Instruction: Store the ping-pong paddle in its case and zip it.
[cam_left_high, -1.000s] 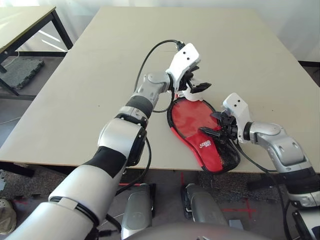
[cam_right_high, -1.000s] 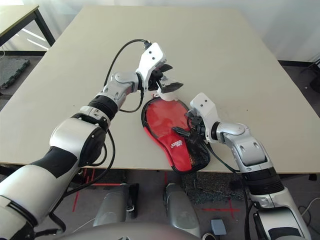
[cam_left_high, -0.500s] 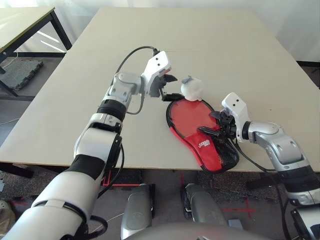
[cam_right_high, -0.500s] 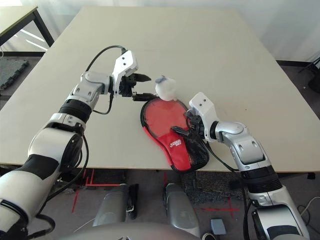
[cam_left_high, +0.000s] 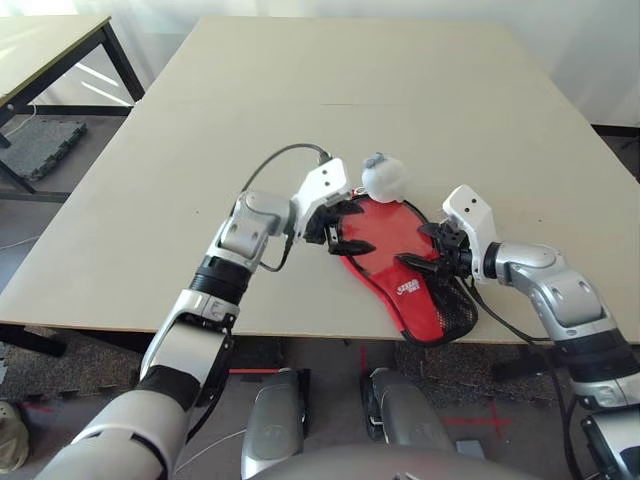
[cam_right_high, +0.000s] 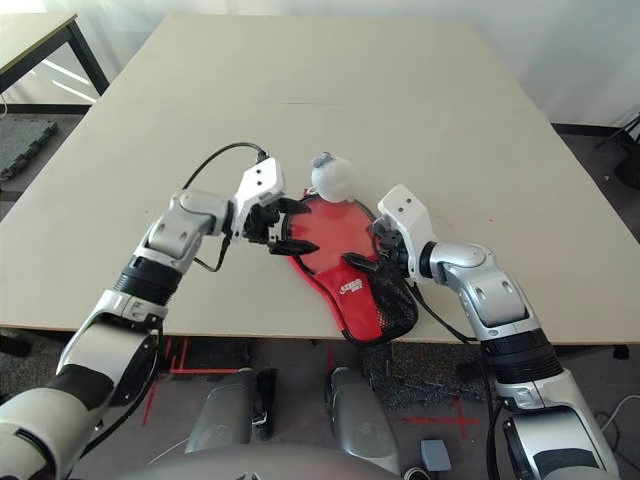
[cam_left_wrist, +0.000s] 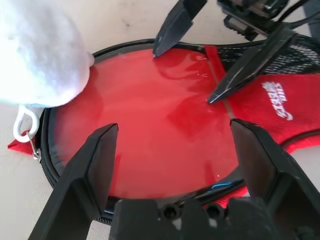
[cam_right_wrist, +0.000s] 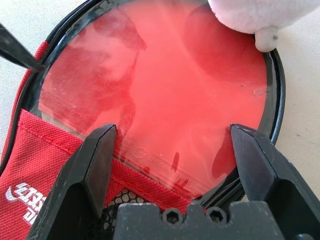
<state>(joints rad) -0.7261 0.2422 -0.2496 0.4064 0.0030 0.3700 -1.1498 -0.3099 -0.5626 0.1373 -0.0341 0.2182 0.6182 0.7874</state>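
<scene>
The case (cam_left_high: 412, 292) lies near the table's front edge, red front up, with a clear window over its round end. Under that window lies the ping-pong paddle (cam_left_wrist: 150, 125), its glossy red blade ringed by the black zip edge (cam_right_wrist: 276, 95); the handle is hidden under the red front. My left gripper (cam_left_high: 347, 229) is open, hovering over the case's left rim. My right gripper (cam_left_high: 416, 246) is open too, over the case's right side where the mesh pocket (cam_left_high: 455, 312) begins. Neither holds anything. Its fingertips (cam_left_wrist: 172, 30) point at the blade from across.
A grey-white plush (cam_left_high: 383, 175) rests at the case's far rim, with a white loop (cam_left_wrist: 21, 131) by the zip. The case's narrow end reaches the near edge of the table (cam_left_high: 330, 80). A second table (cam_left_high: 45, 45) stands far left.
My left gripper has drawn back from the plush at the case's far rim, swung left, then come in low at the case's left rim. The plush stays put. The right arm has barely moved.
</scene>
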